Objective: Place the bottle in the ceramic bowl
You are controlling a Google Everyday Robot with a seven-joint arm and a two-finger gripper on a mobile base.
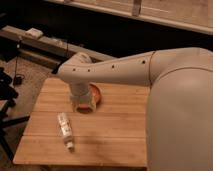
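The bottle (64, 129) is slim and whitish with a narrow white cap end. It lies on its side on the wooden table (115, 135), cap toward the front edge. The ceramic bowl (96, 93) is orange and sits near the table's middle back; the arm hides most of it. My gripper (83, 105) hangs at the end of the white arm, directly over the bowl's left part and a short way behind and right of the bottle. It holds nothing that I can see.
My large white arm (165, 90) crosses the right half of the view and covers the table's right side. A dark chair base (7, 100) stands at the left. A long bench (45, 45) with a small white object runs behind the table.
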